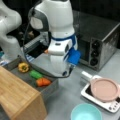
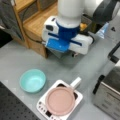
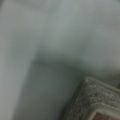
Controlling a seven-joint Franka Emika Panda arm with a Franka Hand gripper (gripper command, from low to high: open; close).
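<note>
Your arm's wrist sits low over the grey table [image 1: 67, 97], right beside the grey tray [image 1: 50, 87] holding a yellow pepper [image 1: 23, 67], a green vegetable [image 1: 35, 74] and an orange one [image 1: 43, 81]. The likely hazard is the wrist body or its cable [image 1: 50, 72] catching the tray wall if it swings towards it. The gripper itself is hidden behind the wrist in both front views, and the wrist view shows no fingers, so you cannot tell their opening or any contact. The pink pan [image 2: 60, 100] rests on the white cooker [image 2: 42, 106], near the teal bowl [image 2: 32, 80].

fingers: hidden behind arm [image 1: 60, 57] | oven [image 2: 110, 97]: cut off | wrist view: blurred
</note>
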